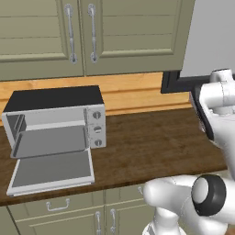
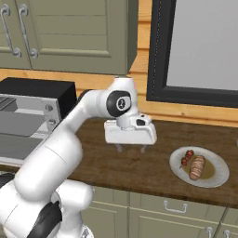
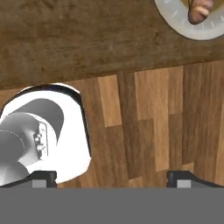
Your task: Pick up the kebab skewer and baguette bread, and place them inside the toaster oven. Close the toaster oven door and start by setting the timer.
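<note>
Your gripper (image 2: 130, 148) hangs above the dark wood counter (image 2: 139, 167), jaws spread wide with nothing between them; in the hand view the two fingertips (image 3: 41, 178) sit far apart at the bottom corners. The toaster oven (image 1: 55, 121) stands at the left of the counter, its door (image 1: 50, 172) dropped open and flat, three knobs (image 1: 97, 129) down the right of its front. No lettering can be read on it. Off to the right of your gripper, well apart, a grey plate (image 2: 218, 179) carries the baguette (image 2: 197, 168) and, just beside it on the left, the kebab skewer (image 2: 187, 157). Olive cabinets (image 1: 92, 32) hang above.
</note>
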